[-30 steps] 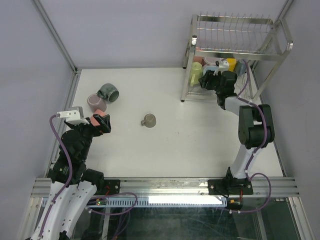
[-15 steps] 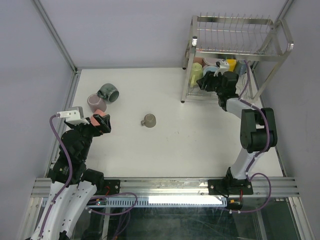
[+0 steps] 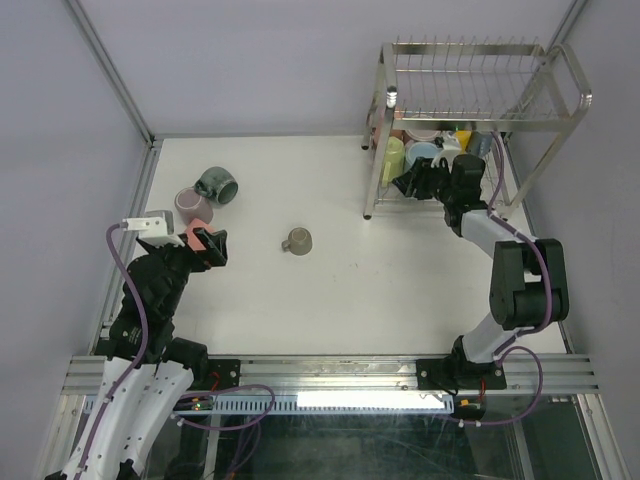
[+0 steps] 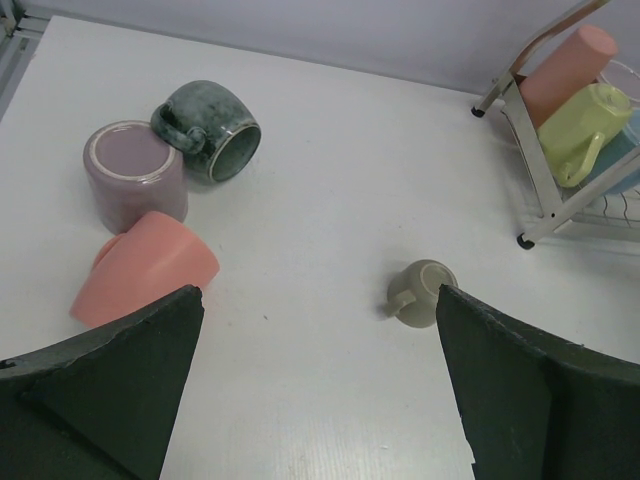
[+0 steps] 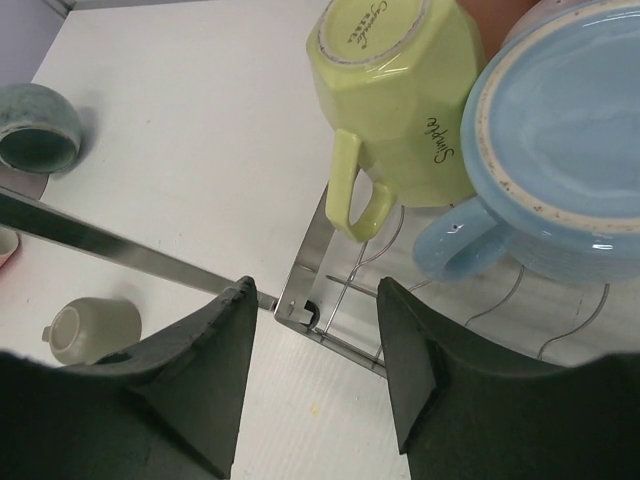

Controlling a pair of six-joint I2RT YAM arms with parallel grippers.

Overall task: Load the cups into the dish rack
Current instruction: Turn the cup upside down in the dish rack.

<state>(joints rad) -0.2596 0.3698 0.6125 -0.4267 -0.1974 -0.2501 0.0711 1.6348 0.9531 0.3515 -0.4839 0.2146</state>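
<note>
The chrome dish rack [image 3: 470, 110] stands at the far right. Its lower shelf holds several cups, among them a yellow-green mug [image 5: 400, 100] and a light blue mug [image 5: 560, 140]. My right gripper [image 5: 315, 290] is open and empty just outside the rack's near left corner [image 5: 320, 270]. On the table lie a dark green mug [image 4: 210, 130], an upturned mauve cup [image 4: 135, 170], a salmon cup [image 4: 145, 270] on its side and a small taupe cup [image 4: 420, 292]. My left gripper [image 4: 318, 295] hovers open between the salmon and taupe cups, touching neither.
The table's left rail [image 3: 140, 200] runs to the left of the mauve cup. A rack leg [image 4: 535, 170] rests on the white tabletop [image 3: 350, 280]. The right arm's elbow [image 3: 525, 290] rises at the near right.
My right gripper has drawn back from the rack's lower shelf toward the near right, and the rack has shifted slightly. The left gripper edged a little to the right.
</note>
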